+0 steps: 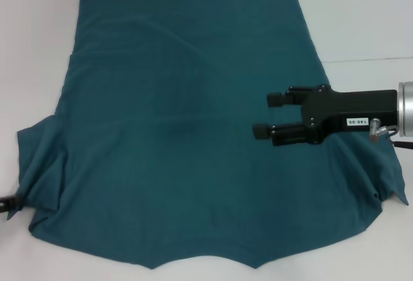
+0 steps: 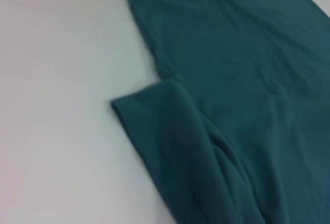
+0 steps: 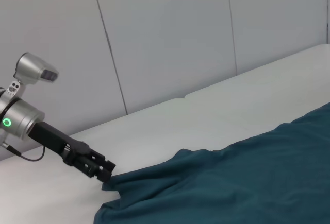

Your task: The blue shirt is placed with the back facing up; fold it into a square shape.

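The blue shirt (image 1: 187, 132) lies spread flat on the white table (image 1: 32, 35), plain side up, with its hem at the far side. My right gripper (image 1: 268, 114) hovers over the shirt's right half, open with nothing between its fingers, which point toward the left. My left gripper (image 1: 5, 203) shows only as a dark tip at the left edge, by the bunched left sleeve. In the right wrist view the left gripper (image 3: 107, 175) is open at the sleeve's edge, where the cloth (image 3: 247, 183) rises to a point. The left wrist view shows the folded sleeve (image 2: 170, 131).
White table surface surrounds the shirt on all sides, with a seam line (image 1: 368, 59) at the far right. A panelled grey wall (image 3: 170, 44) stands behind the table. The right sleeve (image 1: 390, 177) lies under my right arm.
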Controlling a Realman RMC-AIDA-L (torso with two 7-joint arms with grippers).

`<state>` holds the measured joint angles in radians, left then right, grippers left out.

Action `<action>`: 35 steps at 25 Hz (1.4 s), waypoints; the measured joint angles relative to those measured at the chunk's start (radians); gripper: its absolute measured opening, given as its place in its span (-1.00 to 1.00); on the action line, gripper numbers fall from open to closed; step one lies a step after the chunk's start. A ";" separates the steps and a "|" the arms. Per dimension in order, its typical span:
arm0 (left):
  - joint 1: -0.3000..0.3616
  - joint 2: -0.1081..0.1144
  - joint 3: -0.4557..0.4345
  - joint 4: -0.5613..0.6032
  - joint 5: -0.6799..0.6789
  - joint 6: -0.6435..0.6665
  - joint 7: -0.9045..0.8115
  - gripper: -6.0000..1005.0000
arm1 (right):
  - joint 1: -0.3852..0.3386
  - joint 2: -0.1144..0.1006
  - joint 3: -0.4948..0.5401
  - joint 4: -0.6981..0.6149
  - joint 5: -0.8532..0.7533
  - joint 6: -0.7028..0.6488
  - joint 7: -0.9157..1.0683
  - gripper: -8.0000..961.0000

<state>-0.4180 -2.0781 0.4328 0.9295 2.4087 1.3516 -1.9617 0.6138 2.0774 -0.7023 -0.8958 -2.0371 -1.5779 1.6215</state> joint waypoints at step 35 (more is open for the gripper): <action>-0.001 -0.023 0.115 0.000 0.023 -0.111 -0.085 -0.76 | 0.002 0.003 -0.006 0.000 0.000 0.015 0.003 0.88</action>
<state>-0.4188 -2.1011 0.5482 0.9298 2.4314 1.2401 -2.0468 0.6157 2.0802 -0.7087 -0.8959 -2.0370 -1.5629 1.6245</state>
